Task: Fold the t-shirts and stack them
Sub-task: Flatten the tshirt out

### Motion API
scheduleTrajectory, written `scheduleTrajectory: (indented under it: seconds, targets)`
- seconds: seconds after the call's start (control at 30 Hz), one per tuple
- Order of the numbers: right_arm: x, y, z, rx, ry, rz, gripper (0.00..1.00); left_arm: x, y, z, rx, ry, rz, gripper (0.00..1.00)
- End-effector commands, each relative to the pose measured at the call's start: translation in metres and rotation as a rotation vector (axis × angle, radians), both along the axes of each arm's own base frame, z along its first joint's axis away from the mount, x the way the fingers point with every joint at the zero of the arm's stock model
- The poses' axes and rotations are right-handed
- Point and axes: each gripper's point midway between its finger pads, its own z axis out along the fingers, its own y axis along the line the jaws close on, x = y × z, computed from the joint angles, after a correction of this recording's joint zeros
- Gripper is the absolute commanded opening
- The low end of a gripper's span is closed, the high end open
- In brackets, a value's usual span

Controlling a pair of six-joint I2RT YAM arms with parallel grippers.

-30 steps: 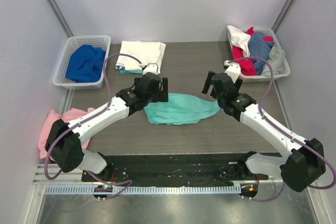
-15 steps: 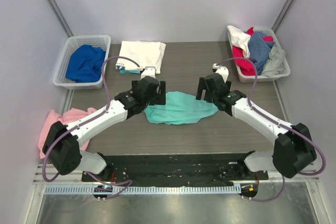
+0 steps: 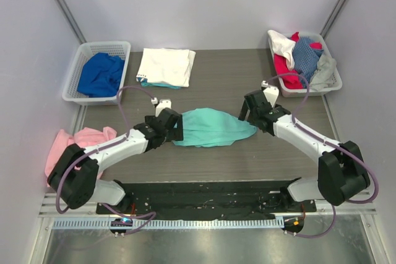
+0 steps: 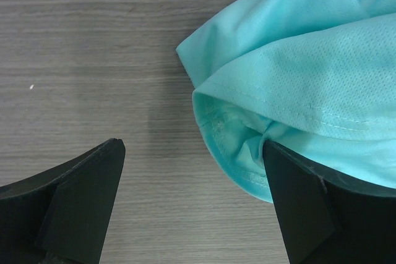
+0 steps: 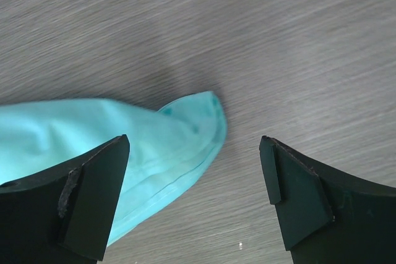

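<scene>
The mint-green t-shirt (image 3: pixel 210 128) lies bunched in a long lens shape at the middle of the counter (image 3: pixel 223 85), its tapered ends pointing to 3 and 9 o'clock. The left tool (image 4: pixel 195 205) is spread wide at the 9 o'clock end. One of its black fingers stands over bare wood and the other at the rolled hem, where a stitched seam and a fine mesh weave show. The right tool (image 5: pixel 195 199) is likewise spread wide at the 3 o'clock end, with the shirt's rounded tip between its fingers, nearer one than the other. Neither tool grips anything. Whether the fingertips touch the counter cannot be told.

Bare grey wood-grain board runs all around the shirt, broadest toward 12 o'clock, with a narrower strip toward 6 o'clock before the black base rail (image 3: pixel 204 199). At 11 o'clock a white t-shirt (image 3: pixel 166 66) sits folded into a flat rectangle, a mint edge showing under its near side. At 10 o'clock a white lattice basket (image 3: pixel 73 69) holds a crumpled blue t-shirt (image 3: pixel 99 73). At 2 o'clock a second basket (image 3: pixel 309 92) holds a heap of red, white, grey and blue fabric (image 3: pixel 300 57). A pink cloth (image 3: pixel 74 143) lies crumpled at 8 o'clock by the counter's edge.
</scene>
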Motion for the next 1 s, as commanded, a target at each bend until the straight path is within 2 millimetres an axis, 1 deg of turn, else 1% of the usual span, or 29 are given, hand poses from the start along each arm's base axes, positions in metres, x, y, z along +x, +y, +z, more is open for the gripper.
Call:
scheduleTrajectory:
  seconds: [0.0,0.1,0.23,0.27,0.4,0.57,0.73,0.77,0.87,0.9,0.97]
  targets:
    - [0.001,-0.018,-0.002,0.0,-0.01,-0.11,0.95,0.014,-0.001,0.023,-0.087,-0.103,0.06,1.0]
    - [0.006,-0.021,-0.008,0.007,0.001,-0.123,0.94,0.016,0.001,0.025,-0.084,-0.115,0.066,1.0]
    - [0.017,-0.016,-0.013,0.047,0.004,-0.107,0.91,0.02,0.0,0.028,-0.085,-0.128,0.064,1.0]
    - [0.017,-0.011,-0.015,0.062,0.014,-0.091,0.91,0.022,-0.001,0.027,-0.084,-0.127,0.064,1.0]
    - [0.018,-0.005,-0.022,0.087,0.035,-0.075,0.87,0.026,-0.005,0.024,-0.086,-0.126,0.06,0.99]
    - [0.014,0.003,-0.04,0.118,0.078,-0.061,0.79,0.033,-0.01,0.021,-0.093,-0.136,0.054,1.0]
    - [0.016,0.009,-0.05,0.142,0.104,-0.051,0.68,0.041,-0.017,0.019,-0.083,-0.141,0.034,0.99]
    - [0.015,0.01,-0.055,0.143,0.119,-0.049,0.65,0.041,-0.017,0.018,-0.079,-0.14,0.031,0.99]
    - [0.014,0.013,-0.063,0.157,0.143,-0.045,0.52,0.043,-0.018,0.016,-0.078,-0.145,0.027,0.98]
    - [0.013,0.014,-0.064,0.166,0.148,-0.041,0.43,0.044,-0.019,0.015,-0.081,-0.152,0.027,0.99]
    - [0.012,0.015,-0.067,0.171,0.156,-0.041,0.37,0.045,-0.02,0.013,-0.082,-0.154,0.026,0.98]
